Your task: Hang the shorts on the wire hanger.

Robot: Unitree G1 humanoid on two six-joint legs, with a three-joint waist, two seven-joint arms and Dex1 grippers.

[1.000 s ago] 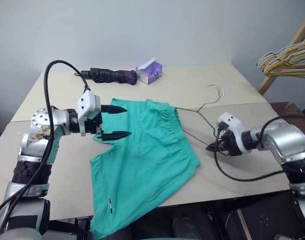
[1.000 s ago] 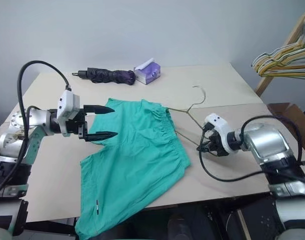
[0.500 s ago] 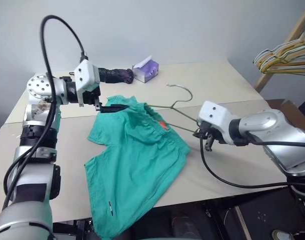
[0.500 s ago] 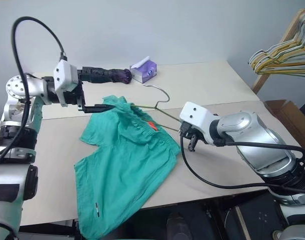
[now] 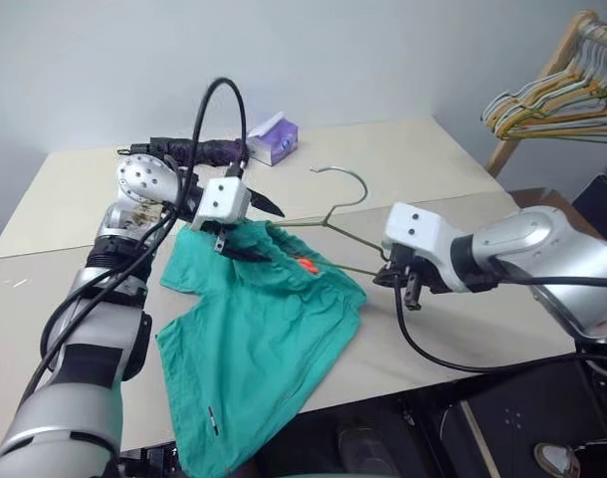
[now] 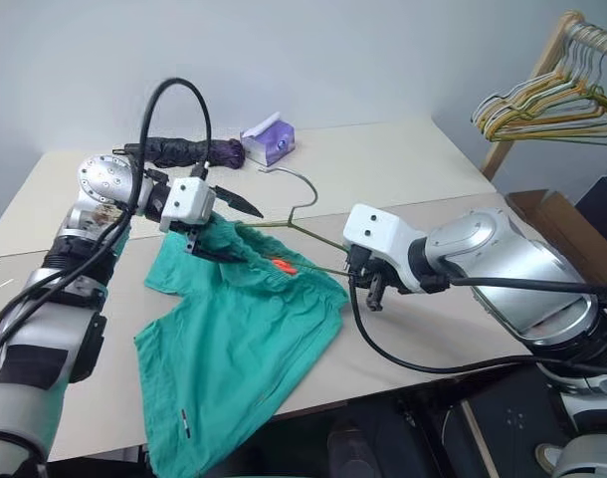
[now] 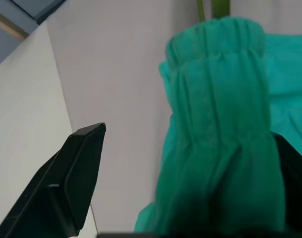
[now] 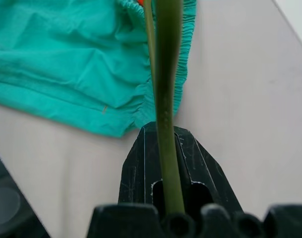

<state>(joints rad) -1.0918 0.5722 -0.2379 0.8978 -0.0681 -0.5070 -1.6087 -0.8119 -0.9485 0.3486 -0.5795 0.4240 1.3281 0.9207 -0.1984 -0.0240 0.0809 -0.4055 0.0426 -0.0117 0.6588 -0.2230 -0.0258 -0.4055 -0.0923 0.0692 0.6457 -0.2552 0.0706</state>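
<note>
Now I see my right claw pinching the wire hanger; left claw spread around the shorts' waistband.

Beige surface carries teal shorts draped over near edge, folded dark umbrella and purple tissue box at far side.

Hanger lifted, waistband between open jaws

The right gripper has raised the wire hanger off the table; the left gripper is open around the shorts waistband.
</note>
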